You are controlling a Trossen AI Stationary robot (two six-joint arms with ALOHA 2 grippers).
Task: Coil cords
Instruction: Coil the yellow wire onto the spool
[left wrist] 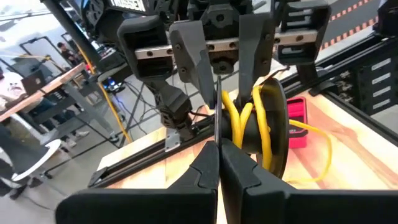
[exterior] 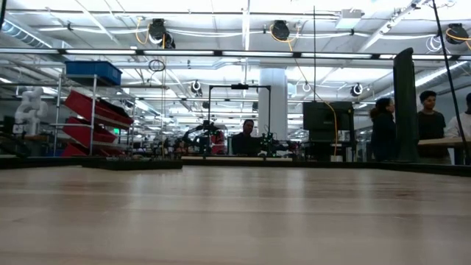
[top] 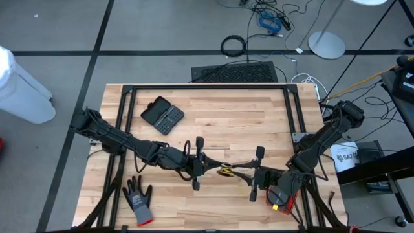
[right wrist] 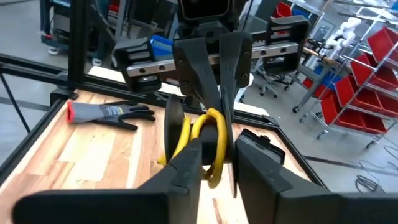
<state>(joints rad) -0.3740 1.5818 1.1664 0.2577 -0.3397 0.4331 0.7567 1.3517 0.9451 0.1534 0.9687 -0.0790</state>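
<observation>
1. From the high view I've got both arms reaching in toward the middle of the front half of the wooden table (top: 220,123), grippers facing each other
2. Left gripper (top: 208,163) has its fingers pressed together; in its own wrist view the two dark tips (left wrist: 219,163) meet just by the yellow loops, so I read it as clamped on the rim of the black spool (contact point partly hidden by the fingertips)
3. Right gripper (top: 240,171) is partly parted; in the right wrist view I see a gap between its fingers (right wrist: 186,165) with the yellow loops and the black round part (right wrist: 174,127) sitting at that gap; I can't tell if it grips anything
4. Cord sits between the two grippers, small yellow bundle in the high view (top: 226,171), held off the table as far as the wrist views show
5. One yellow strand trails away over the wood toward a red object (left wrist: 295,118)
6. Grey glove (top: 138,199) lies flat near the front left corner, well apart from the cord
7. Black case (top: 162,115) lies toward the back left
8. Low view shows the tabletop with a flat black object at the left, and people standing in the room behind
</observation>
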